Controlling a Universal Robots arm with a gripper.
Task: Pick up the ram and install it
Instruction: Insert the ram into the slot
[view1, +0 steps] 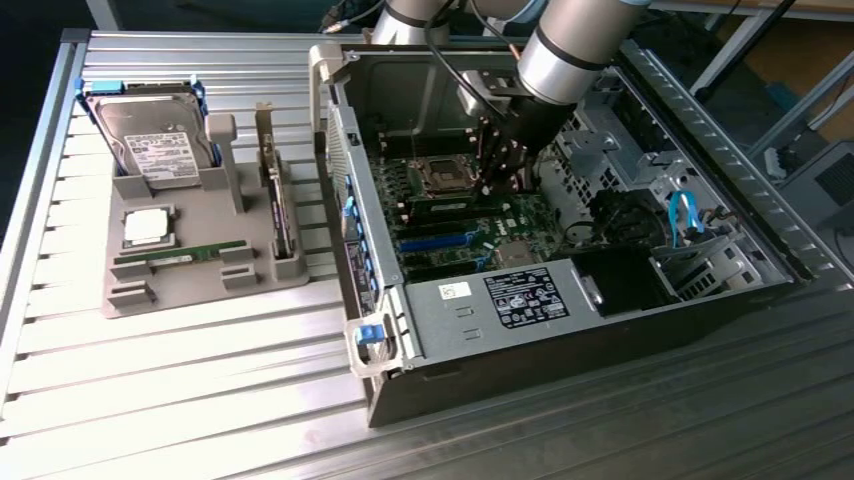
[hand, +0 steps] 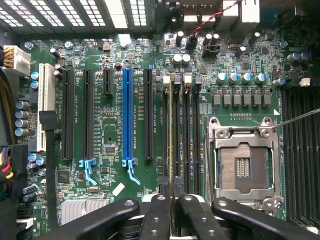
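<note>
Wrist view: the two inner fingers stand close together with the ram pinched between them, so the gripper is clenched on it. The ram shows edge-on, as a thin pale line along one of the dark memory slots. It lies between the blue slot and the empty socket. I cannot tell if it sits fully down in the slot.

In the exterior view the gripper reaches into the case at the upper centre of the frame, over the board. Well apart, at the left of the frame, a tray carries a hard drive and a green stick standing on its long edge.

I judge that the pick-up is done and the install is in hand. Seating calls for a straight, even push along the slot, with the notch matched. A tilt could jam the ram.

The hard drive and the box at the lower part of the case bear white labels, but I cannot read their print.
</note>
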